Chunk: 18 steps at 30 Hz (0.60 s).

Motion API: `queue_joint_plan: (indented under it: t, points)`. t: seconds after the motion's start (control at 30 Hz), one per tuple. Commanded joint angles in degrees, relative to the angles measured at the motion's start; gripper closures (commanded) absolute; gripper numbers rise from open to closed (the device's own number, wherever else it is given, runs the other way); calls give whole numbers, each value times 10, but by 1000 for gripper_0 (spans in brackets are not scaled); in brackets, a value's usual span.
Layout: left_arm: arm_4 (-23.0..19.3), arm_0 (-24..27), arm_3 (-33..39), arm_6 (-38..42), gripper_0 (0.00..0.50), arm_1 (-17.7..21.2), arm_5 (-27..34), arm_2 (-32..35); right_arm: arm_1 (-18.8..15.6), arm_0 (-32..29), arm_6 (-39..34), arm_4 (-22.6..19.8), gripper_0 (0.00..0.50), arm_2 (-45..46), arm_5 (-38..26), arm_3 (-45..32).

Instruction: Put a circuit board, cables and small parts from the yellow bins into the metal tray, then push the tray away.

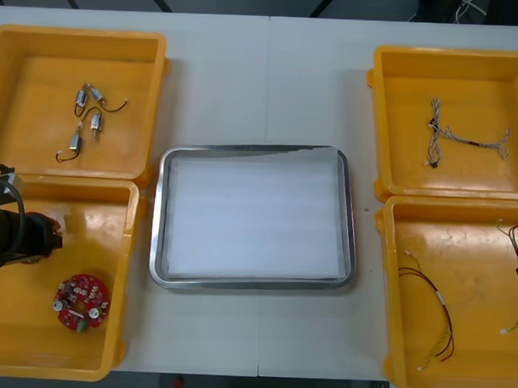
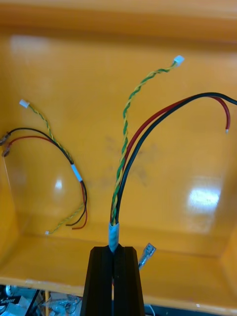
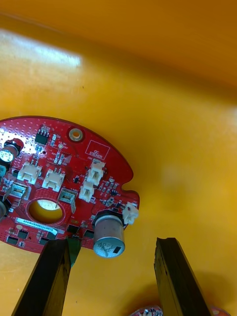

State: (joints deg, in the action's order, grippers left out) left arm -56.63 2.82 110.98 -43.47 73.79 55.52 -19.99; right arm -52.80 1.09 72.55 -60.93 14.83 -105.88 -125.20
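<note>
My right hand (image 2: pixel 114 249) is pinching a red and yellow cable (image 2: pixel 123 163) over a yellow bin (image 2: pixel 59 79). My left hand (image 3: pixel 111 243), spread, is hovering by the circuit board (image 3: pixel 54 168)

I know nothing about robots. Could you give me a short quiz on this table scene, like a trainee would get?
1. True or false: the metal tray already has something in it.
2. What is the right gripper shut on? A) a blue and white cable B) a red, black and yellow cable C) a small metal part
3. Fill in: the open left gripper hovers at a round red ____ in a yellow bin.
Key: 1 false; 2 B; 3 circuit board.
</note>
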Motion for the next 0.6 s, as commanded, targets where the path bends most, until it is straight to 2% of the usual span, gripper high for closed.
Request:
queue_joint_plan:
  t: [0.03, 0.37, 0.6]
  points:
    - [13, -3, -2, -29, 0, -5, -8, -8, 31, 45, 29, -7, 500, 36, -41, -22]
    - [37, -2, 6, -50, 0, -3, -3, -7, 31, 110, 49, -31, 500, 35, -41, -44]
    - [54, 11, 21, -58, 0, -1, 41, -7, 29, 136, 67, -62, 500, 35, -41, -46]
